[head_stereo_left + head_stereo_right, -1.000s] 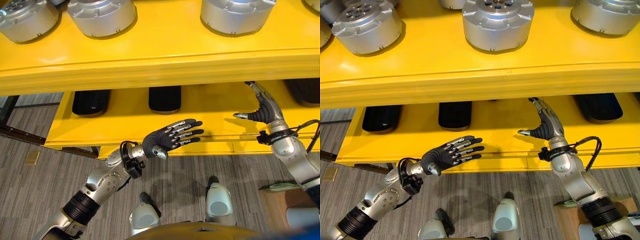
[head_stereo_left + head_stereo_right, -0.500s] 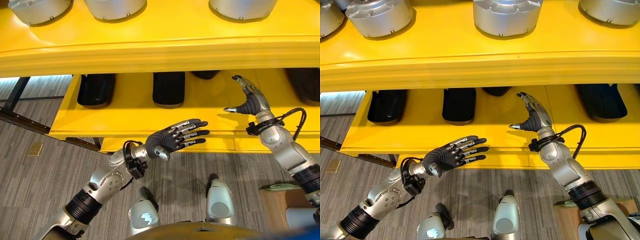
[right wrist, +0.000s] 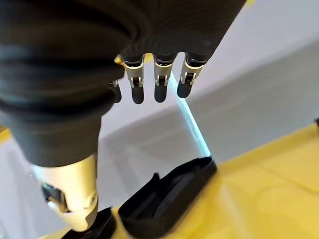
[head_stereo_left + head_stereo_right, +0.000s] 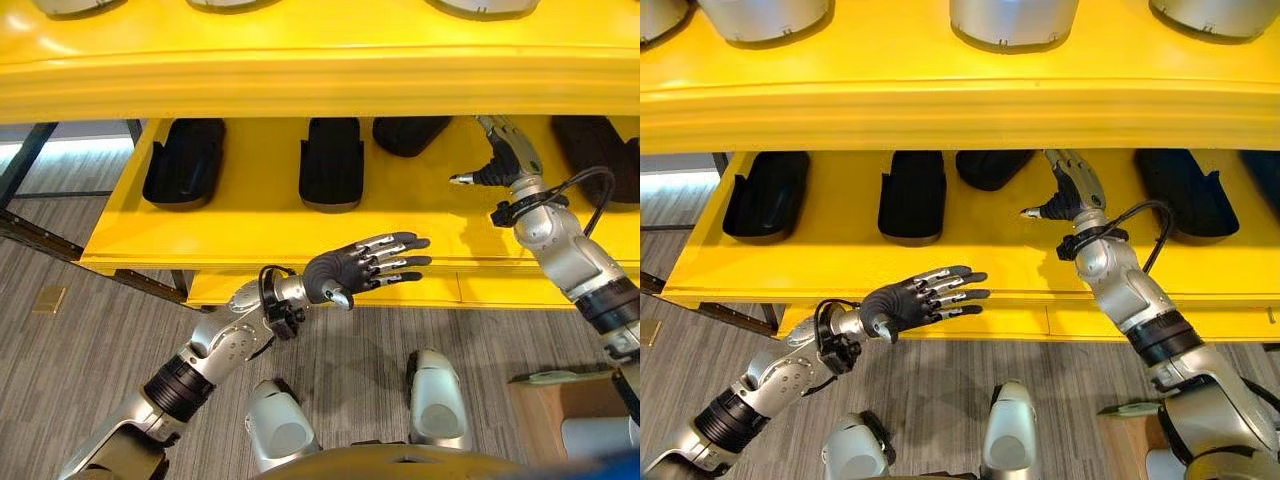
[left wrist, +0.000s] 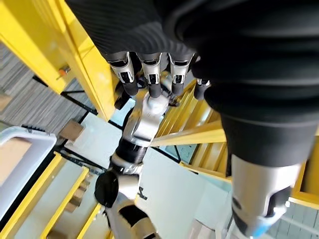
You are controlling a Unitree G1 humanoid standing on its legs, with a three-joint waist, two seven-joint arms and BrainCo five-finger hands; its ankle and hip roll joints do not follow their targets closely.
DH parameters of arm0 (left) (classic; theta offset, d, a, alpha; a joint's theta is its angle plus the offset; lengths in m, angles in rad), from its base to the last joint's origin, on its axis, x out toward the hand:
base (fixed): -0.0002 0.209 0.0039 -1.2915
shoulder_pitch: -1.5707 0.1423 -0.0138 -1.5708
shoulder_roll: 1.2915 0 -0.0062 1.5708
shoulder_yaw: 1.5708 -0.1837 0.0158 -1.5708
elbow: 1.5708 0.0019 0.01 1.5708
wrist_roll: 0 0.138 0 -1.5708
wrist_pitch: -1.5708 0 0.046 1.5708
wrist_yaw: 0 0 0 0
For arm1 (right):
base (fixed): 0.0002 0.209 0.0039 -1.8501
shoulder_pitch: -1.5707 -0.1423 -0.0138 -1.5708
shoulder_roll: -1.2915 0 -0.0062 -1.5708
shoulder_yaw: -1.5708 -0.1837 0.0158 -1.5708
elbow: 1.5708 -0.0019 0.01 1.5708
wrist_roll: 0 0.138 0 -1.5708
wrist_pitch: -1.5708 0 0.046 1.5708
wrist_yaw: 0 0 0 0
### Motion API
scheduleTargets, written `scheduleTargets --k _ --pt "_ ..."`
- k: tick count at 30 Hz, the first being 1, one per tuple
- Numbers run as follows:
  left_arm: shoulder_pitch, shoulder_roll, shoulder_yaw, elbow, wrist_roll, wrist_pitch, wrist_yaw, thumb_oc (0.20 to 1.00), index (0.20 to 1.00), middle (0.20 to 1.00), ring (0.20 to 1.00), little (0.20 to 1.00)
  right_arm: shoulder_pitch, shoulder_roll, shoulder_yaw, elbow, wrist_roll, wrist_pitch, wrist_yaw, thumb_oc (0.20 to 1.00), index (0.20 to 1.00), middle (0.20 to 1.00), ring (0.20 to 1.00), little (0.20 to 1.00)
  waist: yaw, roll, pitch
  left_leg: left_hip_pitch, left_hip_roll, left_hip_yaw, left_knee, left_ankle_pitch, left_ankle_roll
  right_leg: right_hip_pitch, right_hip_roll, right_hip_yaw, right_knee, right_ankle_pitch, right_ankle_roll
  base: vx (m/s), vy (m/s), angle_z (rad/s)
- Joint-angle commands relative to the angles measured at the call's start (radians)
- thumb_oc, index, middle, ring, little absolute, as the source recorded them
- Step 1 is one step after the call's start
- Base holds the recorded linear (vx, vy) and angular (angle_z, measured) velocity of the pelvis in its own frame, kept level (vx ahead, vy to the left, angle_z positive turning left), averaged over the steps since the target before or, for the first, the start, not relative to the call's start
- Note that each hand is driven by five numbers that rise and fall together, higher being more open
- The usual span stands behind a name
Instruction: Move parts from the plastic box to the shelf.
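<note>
Hands both spread wide, empty: your right hand (image 4: 1068,192) sits over the yellow metal shelf (image 4: 970,262) beside black moulded plastic parts (image 4: 912,192); left hand (image 4: 912,301) hovers at its front edge. Pull the right out carelessly and you risk clipping the upper ledge or nudging the nearest part askew.

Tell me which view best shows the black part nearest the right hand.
The right eye view: the black part lies partly hidden on the lower shelf, just left of the open right hand. The left eye view shows it likewise, partly under the upper shelf's edge. The right wrist view shows one black part up close.
</note>
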Motion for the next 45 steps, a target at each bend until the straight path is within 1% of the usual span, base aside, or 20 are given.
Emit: scheduleTargets --k 1,4,8,12,14,20,23,27,31,35,36,37,40,41,42,43,45 --pt "-0.018 -0.022 -0.02 0.01 -0.052 -0.006 -0.017 1.0 1.0 1.0 1.0 1.0 -0.065 -0.003 -0.034 -0.01 -0.027 -0.001 -0.04 1.0 1.0 1.0 1.0 1.0 0.013 -0.021 -0.007 -0.028 -0.007 0.058 0.068 -0.01 0.084 0.052 -0.03 -0.092 0.161 -0.104 -0.056 0.04 -0.015 -0.07" --pt "-0.035 -0.017 -0.039 0.027 -0.049 -0.009 -0.02 1.0 1.0 1.0 1.0 1.0 -0.13 -0.028 -0.025 0.037 -0.017 0.014 -0.049 1.0 1.0 1.0 1.0 1.0 0.026 -0.026 -0.008 -0.055 -0.001 0.036 0.106 -0.034 0.083 0.04 -0.042 -0.093 0.195 -0.119 -0.058 0.0 -0.008 0.01" --pt "-0.064 -0.008 -0.058 0.033 -0.071 -0.014 -0.012 1.0 1.0 1.0 1.0 1.0 -0.24 -0.046 0.006 0.097 0.003 0.032 -0.041 1.0 1.0 1.0 1.0 1.0 0.041 -0.029 0.004 -0.084 -0.004 0.014 0.119 -0.052 0.081 0.014 -0.055 -0.095 0.217 -0.125 -0.055 -0.06 0.0 0.05" --pt "-0.11 0.012 -0.079 0.046 -0.09 -0.034 -0.018 1.0 1.0 1.0 1.0 1.0 -0.413 -0.054 0.09 0.21 0.006 0.081 -0.001 1.0 1.0 1.0 1.0 1.0 0.067 -0.027 0.036 -0.123 -0.015 -0.018 0.112 -0.061 0.07 -0.028 -0.077 -0.094 0.233 -0.123 -0.046 -0.13 0.016 0.12" --pt "-0.122 0.013 -0.086 0.053 -0.089 -0.044 -0.021 1.0 1.0 1.0 1.0 1.0 -0.449 -0.054 0.116 0.236 0.006 0.087 0.005 1.0 1.0 1.0 1.0 1.0 0.073 -0.026 0.045 -0.131 -0.019 -0.026 0.106 -0.059 0.068 -0.039 -0.083 -0.094 0.236 -0.121 -0.042 -0.08 -0.004 0.15" --pt "-0.149 0.036 -0.116 0.06 -0.11 -0.065 -0.034 1.0 1.0 1.0 1.0 1.0 -0.586 -0.048 0.227 0.348 -0.008 0.112 0.073 1.0 1.0 1.0 1.0 1.0 0.106 -0.016 0.084 -0.158 -0.04 -0.062 0.077 -0.039 0.051 -0.078 -0.113 -0.093 0.25 -0.113 -0.028 -0.04 -0.015 0.14" --pt "-0.152 0.038 -0.122 0.064 -0.115 -0.065 -0.043 1.0 1.0 1.0 1.0 1.0 -0.616 -0.046 0.263 0.367 0.0 0.132 0.103 1.0 1.0 1.0 1.0 1.0 0.115 -0.012 0.099 -0.167 -0.047 -0.072 0.066 -0.031 0.048 -0.092 -0.121 -0.092 0.257 -0.113 -0.024 -0.03 -0.024 0.1" --pt "-0.146 0.055 -0.128 0.061 -0.091 -0.074 -0.077 1.0 1.0 1.0 1.0 1.0 -0.635 -0.029 0.287 0.407 0.038 0.179 0.135 1.0 1.0 1.0 1.0 1.0 0.127 -0.001 0.118 -0.184 -0.055 -0.089 0.061 -0.027 0.04 -0.111 -0.133 -0.094 0.263 -0.11 -0.02 -0.04 -0.03 0.1" --pt "-0.144 0.063 -0.125 0.058 -0.097 -0.081 -0.075 1.0 1.0 1.0 1.0 1.0 -0.63 -0.022 0.299 0.435 0.055 0.231 0.175 1.0 1.0 1.0 1.0 1.0 0.13 0.01 0.135 -0.185 -0.056 -0.092 0.047 -0.019 0.034 -0.122 -0.146 -0.094 0.263 -0.106 -0.015 -0.04 -0.008 0.1" --pt "-0.149 0.064 -0.124 0.063 -0.099 -0.088 -0.087 1.0 1.0 1.0 1.0 1.0 -0.629 -0.007 0.309 0.48 0.03 0.241 0.198 1.0 1.0 1.0 1.0 1.0 0.132 0.015 0.141 -0.184 -0.055 -0.093 0.043 -0.017 0.031 -0.128 -0.153 -0.092 0.269 -0.106 -0.013 -0.01 -0.005 0.06" --pt "-0.155 0.065 -0.121 0.069 -0.111 -0.079 -0.105 1.0 1.0 1.0 1.0 1.0 -0.633 0.004 0.324 0.523 0.016 0.266 0.263 1.0 1.0 1.0 1.0 1.0 0.139 0.018 0.145 -0.181 -0.056 -0.096 0.038 -0.015 0.028 -0.128 -0.16 -0.096 0.273 -0.107 -0.012 -0.01 -0.033 0.03" --pt "-0.158 0.066 -0.12 0.071 -0.105 -0.076 -0.104 1.0 1.0 1.0 1.0 1.0 -0.637 0.013 0.333 0.554 0.053 0.29 0.33 1.0 1.0 1.0 1.0 1.0 0.143 0.019 0.146 -0.179 -0.057 -0.096 0.033 -0.012 0.026 -0.128 -0.162 -0.098 0.272 -0.105 -0.011 -0.01 -0.034 0.05" --pt "-0.164 0.064 -0.121 0.083 -0.096 -0.073 -0.115 1.0 1.0 1.0 1.0 1.0 -0.641 0.024 0.347 0.589 0.055 0.308 0.376 1.0 1.0 1.0 1.0 1.0 0.148 0.018 0.148 -0.178 -0.059 -0.098 0.027 -0.009 0.024 -0.128 -0.164 -0.101 0.268 -0.101 -0.01 -0.01 -0.02 0.02" --pt "-0.17 0.06 -0.122 0.095 -0.087 -0.07 -0.121 1.0 1.0 1.0 1.0 1.0 -0.643 0.034 0.358 0.617 0.072 0.323 0.438 1.0 1.0 1.0 1.0 1.0 0.152 0.017 0.15 -0.176 -0.057 -0.099 0.021 -0.004 0.02 -0.131 -0.167 -0.103 0.268 -0.1 -0.009 -0.02 -0.039 0.05" --pt "-0.173 0.059 -0.123 0.098 -0.083 -0.068 -0.122 1.0 1.0 1.0 1.0 1.0 -0.644 0.037 0.361 0.628 0.065 0.327 0.463 1.0 1.0 1.0 1.0 1.0 0.153 0.016 0.15 -0.175 -0.058 -0.099 0.02 -0.005 0.02 -0.131 -0.168 -0.104 0.267 -0.099 -0.009 -0.02 -0.053 0.06" --pt "-0.173 0.053 -0.123 0.107 -0.071 -0.068 -0.127 1.0 1.0 1.0 1.0 1.0 -0.642 0.037 0.381 0.651 0.035 0.325 0.528 1.0 1.0 1.0 1.0 1.0 0.156 0.014 0.149 -0.171 -0.056 -0.096 0.012 0.0 0.018 -0.128 -0.169 -0.108 0.264 -0.097 -0.009 -0.01 -0.034 0.06" --pt "-0.173 0.057 -0.127 0.111 -0.073 -0.072 -0.133 1.0 1.0 1.0 1.0 1.0 -0.645 0.034 0.39 0.665 0.032 0.308 0.549 1.0 1.0 1.0 1.0 1.0 0.157 0.013 0.149 -0.171 -0.056 -0.098 0.014 -0.001 0.018 -0.127 -0.17 -0.109 0.264 -0.096 -0.01 0.0 -0.03 0.07"
